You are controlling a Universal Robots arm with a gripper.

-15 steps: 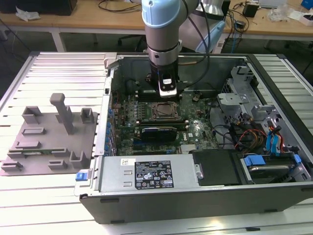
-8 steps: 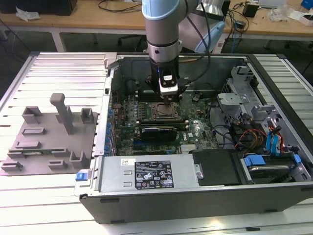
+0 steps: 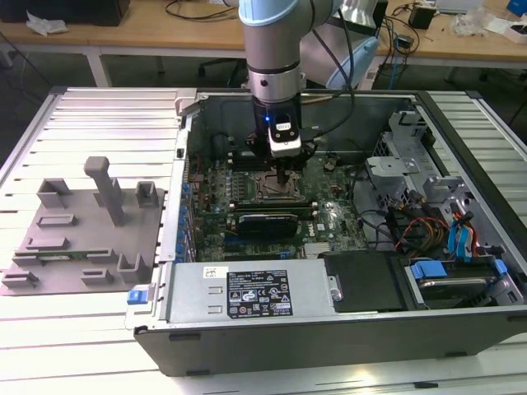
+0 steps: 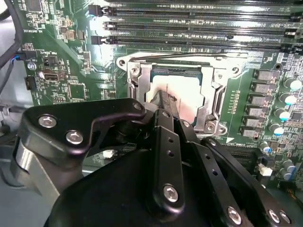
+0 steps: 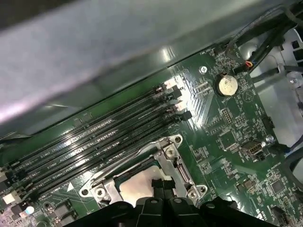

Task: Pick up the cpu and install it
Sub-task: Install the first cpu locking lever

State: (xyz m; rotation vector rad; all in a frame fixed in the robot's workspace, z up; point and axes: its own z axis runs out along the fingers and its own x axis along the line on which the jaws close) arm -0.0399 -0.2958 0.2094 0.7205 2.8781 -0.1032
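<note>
My gripper (image 4: 162, 98), jaws pressed together around nothing, touches the one cpu (image 4: 187, 92), which lies flat in the single socket (image 4: 136, 80). The socket's metal frame hems the cpu's visible edges. Memory slots (image 4: 189, 22) run just beside.

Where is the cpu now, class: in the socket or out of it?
In. In the second wrist view the cpu lies flat inside the socket's metal frame, with the claw over it.
</note>
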